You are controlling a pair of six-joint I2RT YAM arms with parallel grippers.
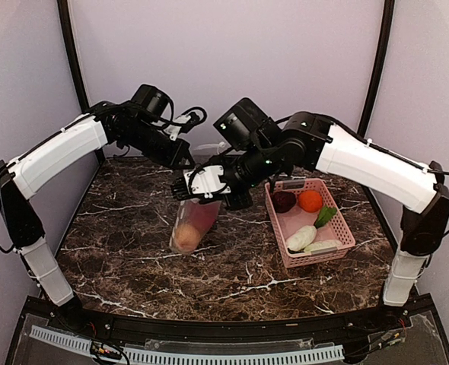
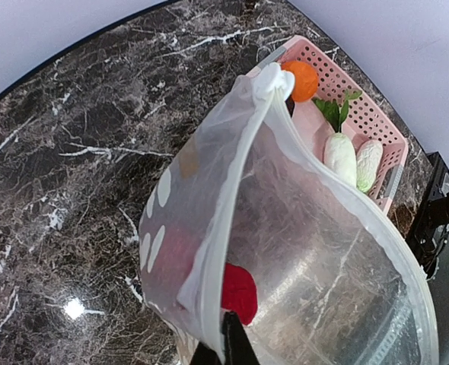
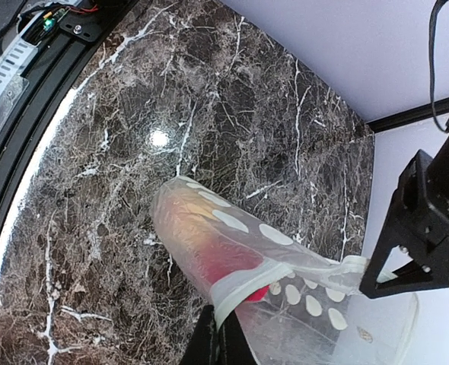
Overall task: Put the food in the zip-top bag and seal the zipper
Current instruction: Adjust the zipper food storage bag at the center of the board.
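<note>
Now, zip-top bag point(image 1: 194, 224) rim, between left fingers point(image 2: 236, 344)

One bag point(image 1: 194, 224), one basket point(image 1: 320, 256), four toy foods point(image 1: 310, 201) in it

- The zip-top bag point(image 1: 195, 220) slants mid-counter point(image 1: 118, 251), its mouth raised at the far end.
- The left claw point(image 2: 224, 344) and right claw point(image 3: 221, 338) each pinch its rim.
- Food point(image 1: 186, 237) lies in its lower, near end.
- The basket point(image 1: 279, 226) stands right of it.
- Two round fruits point(image 1: 310, 200) sit at the basket's far end, radish point(image 1: 301, 238) and cabbage point(image 1: 322, 246) nearer.
</note>
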